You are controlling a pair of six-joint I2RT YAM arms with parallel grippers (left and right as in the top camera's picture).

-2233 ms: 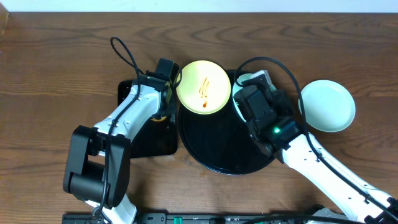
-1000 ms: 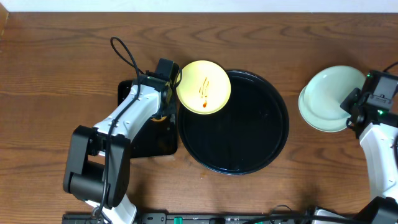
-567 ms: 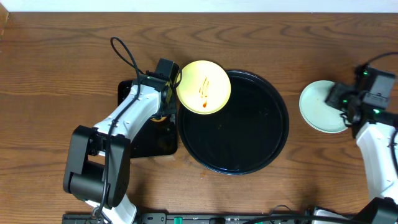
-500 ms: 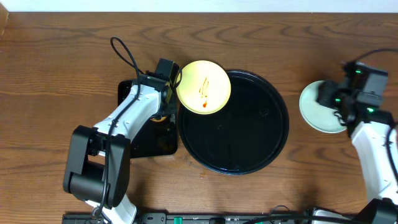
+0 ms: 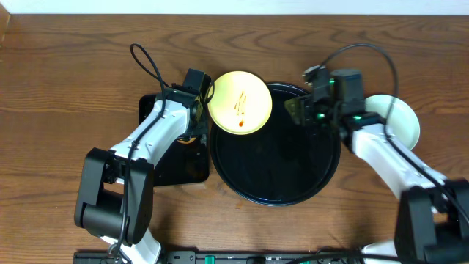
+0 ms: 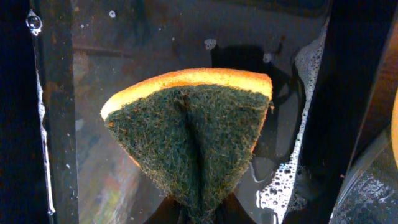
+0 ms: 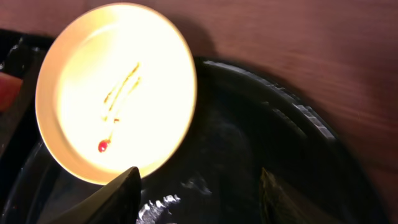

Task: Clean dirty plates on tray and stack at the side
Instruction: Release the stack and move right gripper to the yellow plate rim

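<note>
Plates (image 5: 240,102) in two spots. Far left, above wet rectangular black tray (image 5: 176,165): left gripper (image 6: 199,214), clamped on folded orange-and-green sponge (image 6: 193,130). Next, pale yellow plate (image 7: 115,87), streaked with reddish sauce, overlapping upper-left rim of round black tray (image 5: 275,176). Over upper part of that tray: right gripper (image 7: 199,199), fingers spread, nothing between them. Far right, on wooden table (image 5: 73,73): pale mint plate (image 5: 401,121), partly hidden behind right arm.
</note>
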